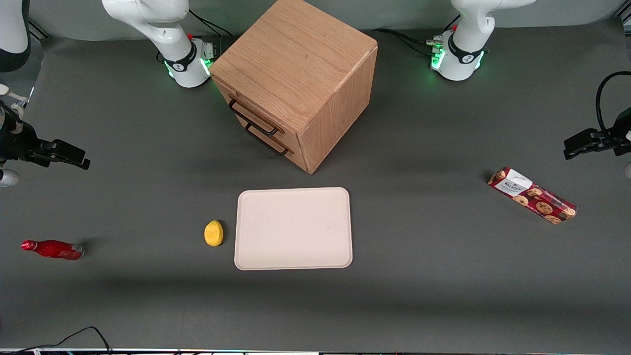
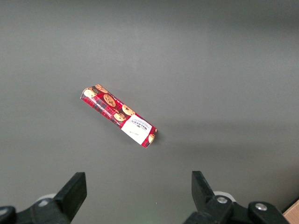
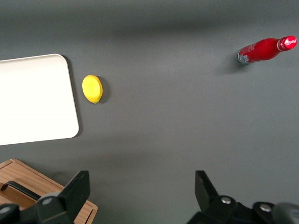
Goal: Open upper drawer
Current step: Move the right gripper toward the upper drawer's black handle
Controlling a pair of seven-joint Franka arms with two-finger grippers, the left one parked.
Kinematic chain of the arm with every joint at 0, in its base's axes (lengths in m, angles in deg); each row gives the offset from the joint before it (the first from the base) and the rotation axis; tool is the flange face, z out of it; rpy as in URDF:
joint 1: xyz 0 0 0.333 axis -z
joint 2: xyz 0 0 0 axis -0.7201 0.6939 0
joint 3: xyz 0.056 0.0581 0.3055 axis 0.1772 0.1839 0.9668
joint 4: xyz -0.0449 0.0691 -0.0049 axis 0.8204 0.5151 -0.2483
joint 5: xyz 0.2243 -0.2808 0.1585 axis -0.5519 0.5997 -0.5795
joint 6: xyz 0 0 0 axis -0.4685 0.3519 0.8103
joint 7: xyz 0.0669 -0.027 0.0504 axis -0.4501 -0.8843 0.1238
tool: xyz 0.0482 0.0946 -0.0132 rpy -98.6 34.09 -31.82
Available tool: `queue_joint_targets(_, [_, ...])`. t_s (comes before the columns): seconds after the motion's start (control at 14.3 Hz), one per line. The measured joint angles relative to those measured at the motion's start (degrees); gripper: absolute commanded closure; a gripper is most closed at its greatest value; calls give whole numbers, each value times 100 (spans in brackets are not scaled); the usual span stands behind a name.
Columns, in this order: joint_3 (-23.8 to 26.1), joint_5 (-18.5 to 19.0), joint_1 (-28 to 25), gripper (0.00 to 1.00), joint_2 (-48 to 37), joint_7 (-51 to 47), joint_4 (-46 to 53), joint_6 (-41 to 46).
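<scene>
**Upper drawer closed, hand hovering well off to the side**

The oak cabinet (image 1: 296, 81) stands on the grey tabletop (image 1: 419, 276), turned at an angle. Its upper drawer (image 1: 249, 114) sits flush and closed, its black wire handle (image 1: 252, 118) just above the matching handle of the lower drawer (image 1: 268, 143).

The hand (image 1: 74, 160) hangs above the tabletop toward the working arm's end, well apart from the cabinet, its fingers (image 3: 77, 189) spread wide with nothing between them.

Nearer the front camera than the cabinet lies a pale tray (image 1: 294, 228), with a yellow lemon (image 1: 213, 232) just beside it. A red bottle (image 1: 52, 249) lies on its side toward the working arm's end. A red cookie packet (image 1: 532, 195) lies toward the parked arm's end.
</scene>
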Motion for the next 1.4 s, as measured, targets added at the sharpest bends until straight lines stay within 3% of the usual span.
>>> queue_joint_targets(0.84, [1,-1,-48,0,0,-5,1,7])
queue_joint_targets(1.12, [-8,-4,-499,0,-38,240,20,273])
queue_joint_targets(1.4, [-146,-22,-1368,0,-137,281,24,581])
